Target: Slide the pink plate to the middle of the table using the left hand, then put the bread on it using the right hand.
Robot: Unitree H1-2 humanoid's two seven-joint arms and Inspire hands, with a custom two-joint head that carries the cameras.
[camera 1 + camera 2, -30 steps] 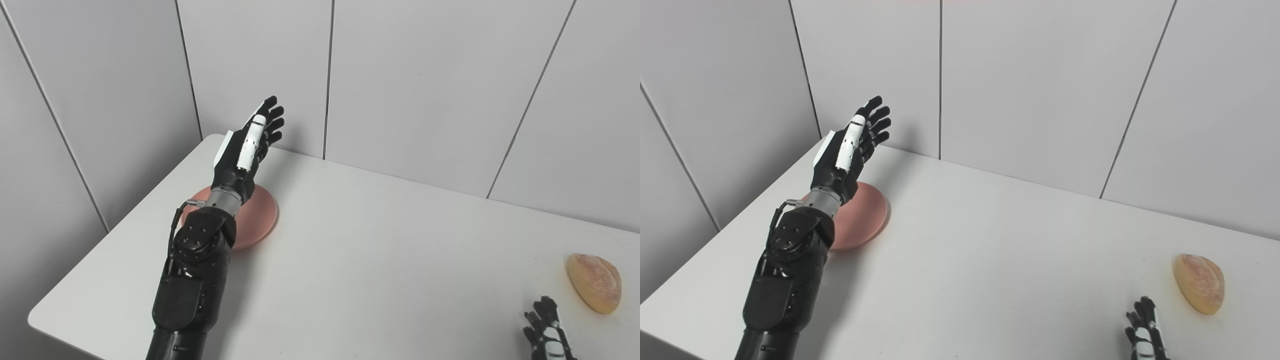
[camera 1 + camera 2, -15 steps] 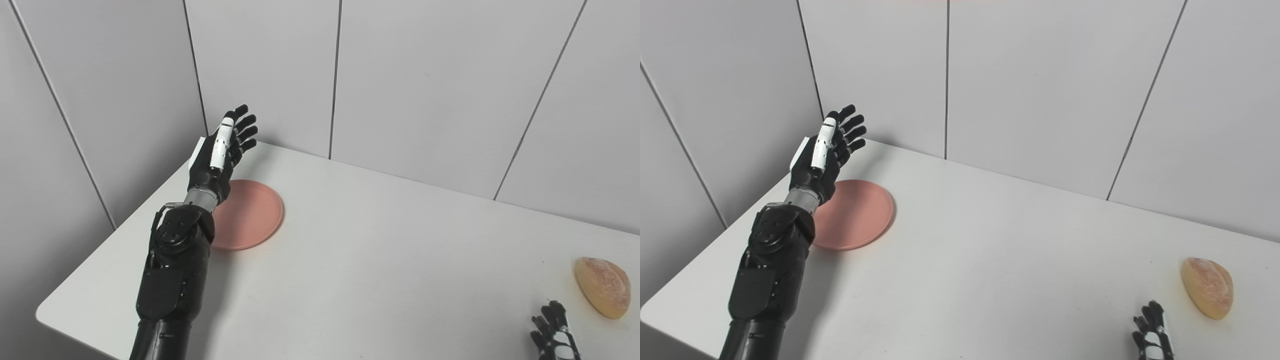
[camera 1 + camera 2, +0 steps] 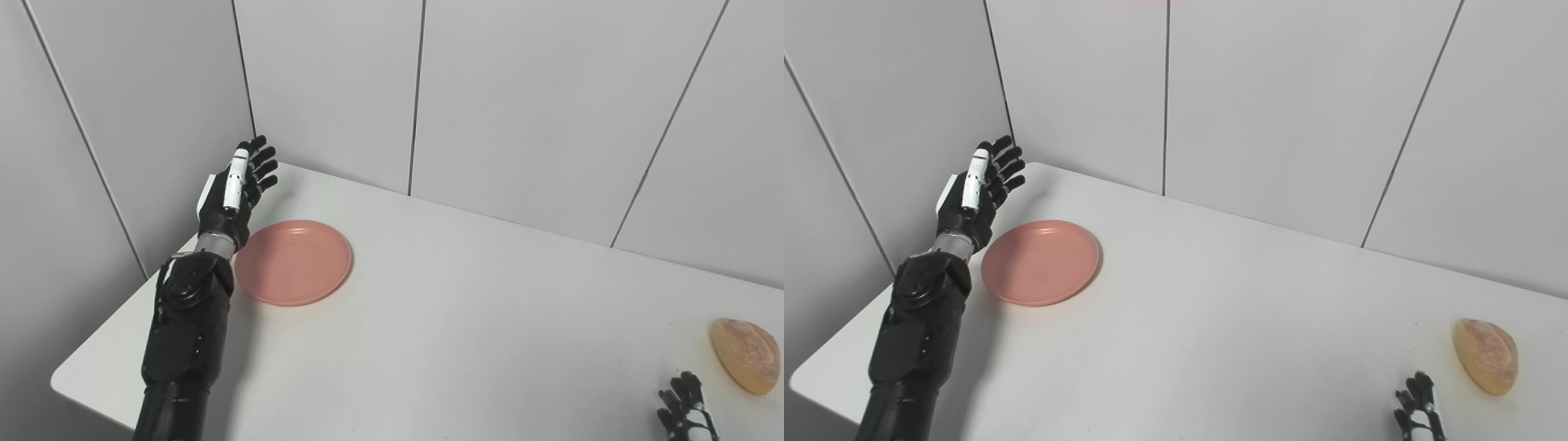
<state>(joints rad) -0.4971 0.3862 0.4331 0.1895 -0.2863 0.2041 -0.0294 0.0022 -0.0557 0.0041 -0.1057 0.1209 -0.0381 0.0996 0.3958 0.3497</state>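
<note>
my left robot hand (image 3: 236, 187) hangs open beside the round pink plate (image 3: 293, 262); a glancing push could spin it off the white bench (image 3: 465, 318).

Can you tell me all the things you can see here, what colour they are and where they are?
table: one, white, fills the lower part of the view, set into a corner
wall panels: several, pale grey with dark seams, behind the table and along its left side
pink plate: one, pink, empty, flat on the table's left part near the back corner
bread: one, golden brown, on the table at the far right
left robot hand: one, black and white, fingers spread, raised just left of the plate, holding nothing
right robot hand: one, black and white, fingers and part of the back show at the bottom right, near the bread
</note>
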